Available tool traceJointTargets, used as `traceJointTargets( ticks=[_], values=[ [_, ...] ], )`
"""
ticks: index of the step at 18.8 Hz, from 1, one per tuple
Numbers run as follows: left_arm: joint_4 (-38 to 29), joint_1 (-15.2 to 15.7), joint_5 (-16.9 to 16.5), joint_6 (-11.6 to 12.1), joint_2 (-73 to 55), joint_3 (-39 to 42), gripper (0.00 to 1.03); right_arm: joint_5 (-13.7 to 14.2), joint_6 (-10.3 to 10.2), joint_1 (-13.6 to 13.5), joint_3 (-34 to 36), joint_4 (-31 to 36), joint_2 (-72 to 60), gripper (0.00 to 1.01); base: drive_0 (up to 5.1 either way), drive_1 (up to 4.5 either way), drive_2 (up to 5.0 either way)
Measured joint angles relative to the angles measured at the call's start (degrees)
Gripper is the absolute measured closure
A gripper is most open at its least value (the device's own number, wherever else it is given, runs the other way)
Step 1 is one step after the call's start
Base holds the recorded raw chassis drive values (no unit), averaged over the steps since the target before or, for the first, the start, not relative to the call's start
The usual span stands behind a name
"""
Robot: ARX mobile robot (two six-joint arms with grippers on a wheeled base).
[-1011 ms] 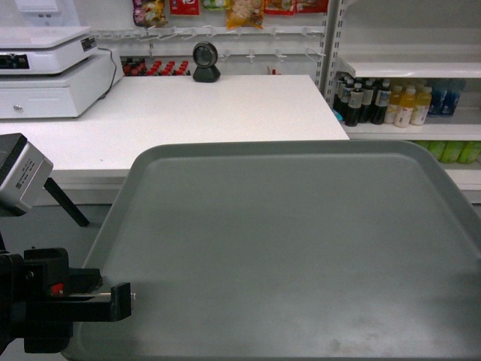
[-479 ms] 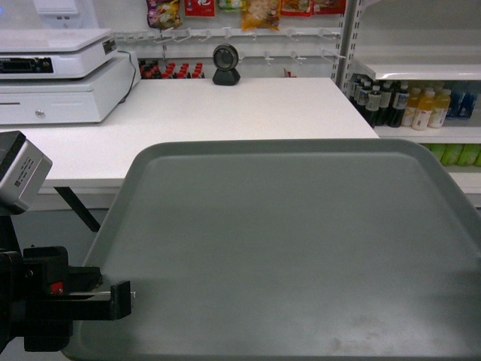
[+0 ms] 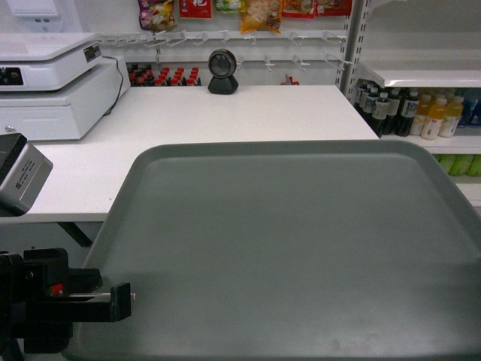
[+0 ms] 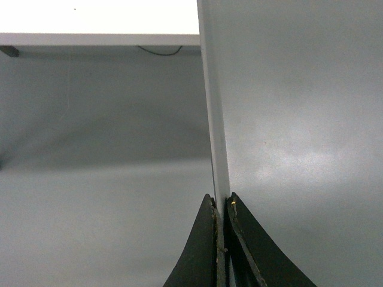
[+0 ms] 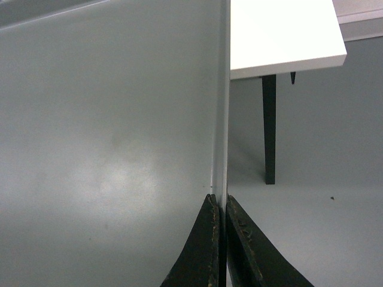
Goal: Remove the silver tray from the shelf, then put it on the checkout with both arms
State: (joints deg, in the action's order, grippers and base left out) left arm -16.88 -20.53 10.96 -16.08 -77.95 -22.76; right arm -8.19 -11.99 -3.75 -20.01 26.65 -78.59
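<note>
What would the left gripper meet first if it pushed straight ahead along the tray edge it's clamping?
Probably the checkout: the left gripper, shut on the tray rim, points toward its near edge. The gap can't be judged.

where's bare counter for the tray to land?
The checkout is bare across its middle and right: from the scanner at the back to the front edge, and right to the corner by the drinks shelf. The left end is crowded by the register. The silver tray is clamped by the left hand and right hand.
</note>
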Motion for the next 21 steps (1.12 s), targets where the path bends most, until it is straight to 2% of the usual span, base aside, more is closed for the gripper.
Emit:
traceJointTargets(
  ticks=[21],
  values=[
    [-0.09, 0.00, 0.00, 0.00, -0.04, 0.00, 1.00, 0.00, 0.00, 0.00, -0.02, -0.07, -0.04, 0.99, 0.0, 4.03, -3.9]
  ],
)
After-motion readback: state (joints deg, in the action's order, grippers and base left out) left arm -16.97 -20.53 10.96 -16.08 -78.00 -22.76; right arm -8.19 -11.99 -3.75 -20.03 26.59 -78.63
